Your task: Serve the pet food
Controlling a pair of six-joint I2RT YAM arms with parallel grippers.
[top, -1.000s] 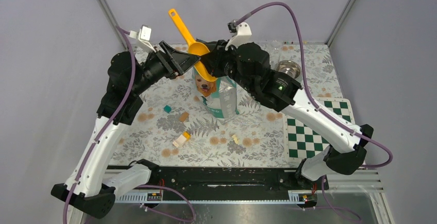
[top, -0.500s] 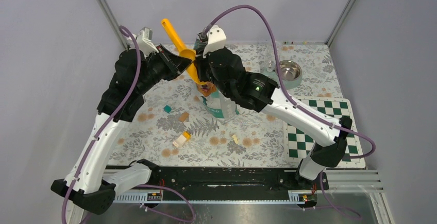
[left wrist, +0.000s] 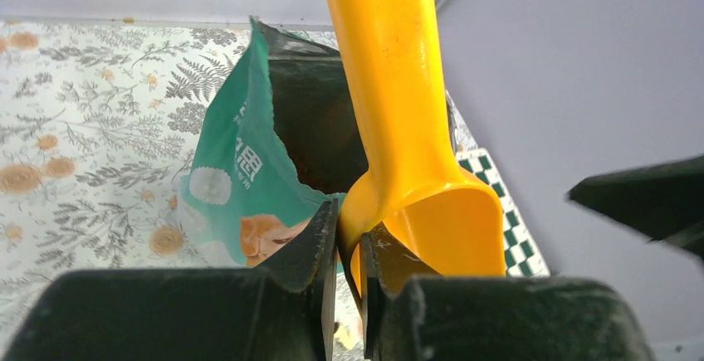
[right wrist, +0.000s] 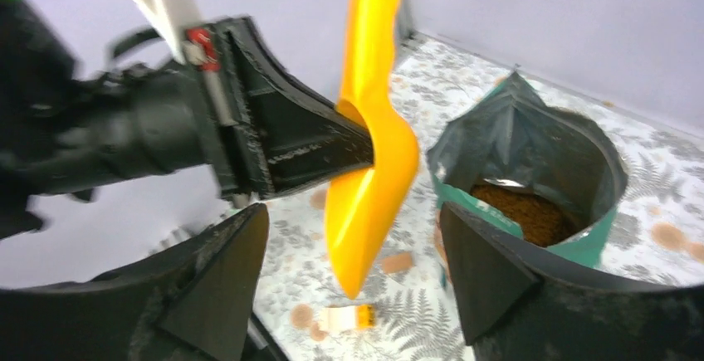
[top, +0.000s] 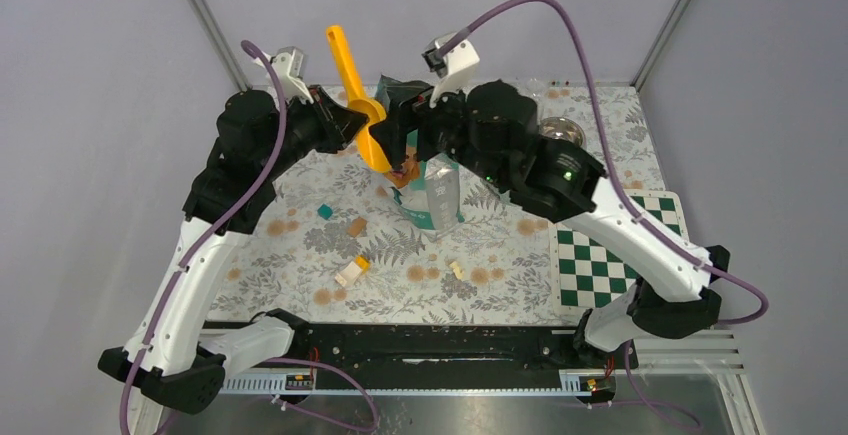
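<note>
A yellow scoop [top: 360,115] hangs in the air over the back of the table, handle up and tip down. My left gripper [top: 350,127] is shut on the rim of its bowl; in the left wrist view the fingertips [left wrist: 325,226] pinch the scoop's [left wrist: 398,95] wall. My right gripper [top: 400,143] stands wide open just right of it, and the scoop [right wrist: 369,178] hangs untouched just beyond its fingertips [right wrist: 224,270]. The teal bag [top: 432,193] stands open below, with brown pet food [right wrist: 527,212] showing inside the bag [right wrist: 531,141].
A metal bowl [top: 566,131] sits at the back right, partly behind the right arm. A checkered mat [top: 600,255] lies at the right front. Small toy blocks [top: 351,272] lie scattered on the floral cloth [top: 300,255] left of and in front of the bag.
The left gripper closed on the scoop's bowl. The right gripper then opened and let go of the scoop, which is now more upright.
</note>
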